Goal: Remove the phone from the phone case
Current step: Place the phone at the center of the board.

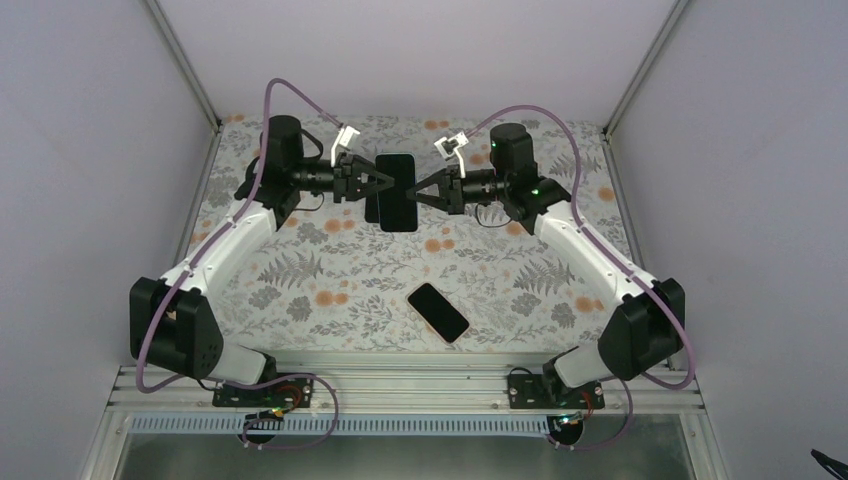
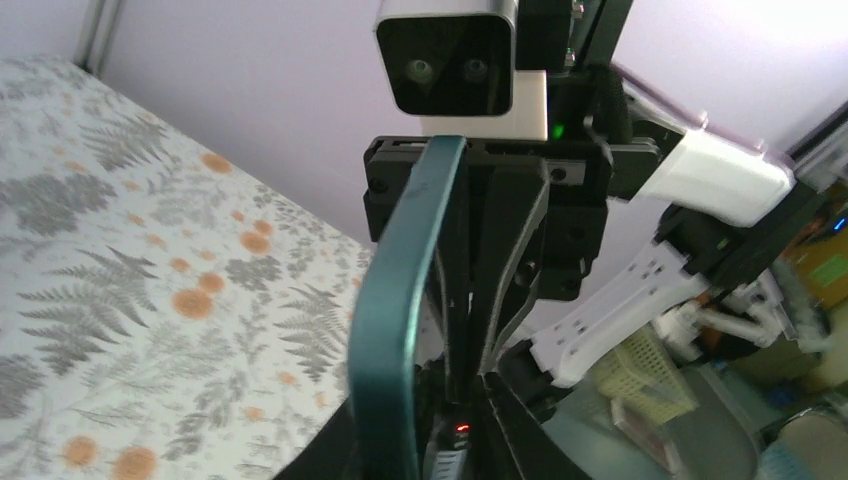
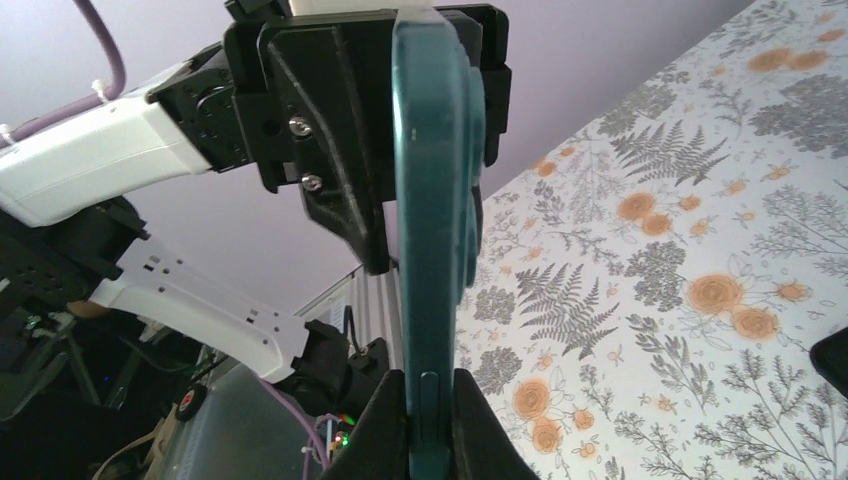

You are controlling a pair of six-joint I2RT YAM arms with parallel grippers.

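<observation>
Table (image 1: 330, 270): covered with a fern-and-flower cloth; the work is held over its far middle.
Left gripper (image 1: 380, 183): opening at the left long edge of the phone case (image 1: 399, 190).
Right gripper (image 1: 420, 192): clamped on the opposite long edge; in the right wrist view the teal rim is pinched between its fingers (image 3: 385, 435).
Phone case: teal, held in the air between the two grippers, dark face up, edge-on to both wrist cameras.
Phone: thought to be seated in the case, though the dark face seen from above cannot be told for certain from an empty shell.
Second handset (image 1: 438, 312): laid flat and askew on the near middle of the table, well apart from both grippers, touched by nothing.
Step in hand: judged to be a handover from the left gripper to the right; no lip is seen peeled back.
Next move: the left gripper is to let go while the right keeps hold of the case.
</observation>
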